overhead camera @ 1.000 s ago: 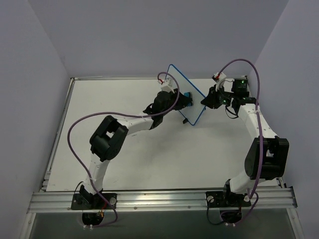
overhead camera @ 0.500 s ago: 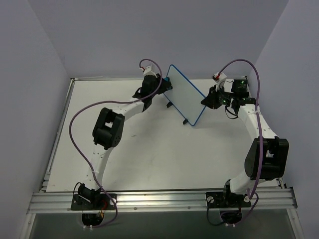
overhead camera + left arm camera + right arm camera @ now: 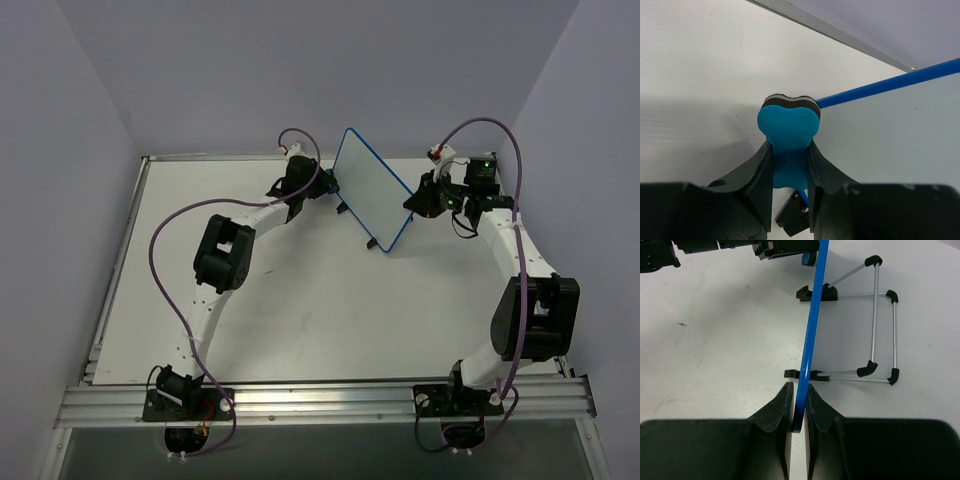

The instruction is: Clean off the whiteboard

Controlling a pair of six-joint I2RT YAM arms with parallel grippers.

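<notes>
two arms reach up from the bottom of the top view. right of centre, the right gripper (image 3: 800, 396) is pinched shut on the blue frame of the whiteboard (image 3: 372, 192). the board stands on the table (image 3: 300, 290) in the upper middle of that view, and its wire stand (image 3: 875, 315) is propped out behind.

further back, the left gripper (image 3: 789, 150) is clamped on the blue eraser (image 3: 789, 125). a second ago it was pressed against the middle of the board's face. it has since swept off to the upper-left end, and the eraser's dark felt now sits at the frame's edge, touching or just beside it; i cannot tell which.

with the arm out of the way, the face looks blank from above. that stroke likely cleared the writing, so little or nothing seems left to wipe.
</notes>
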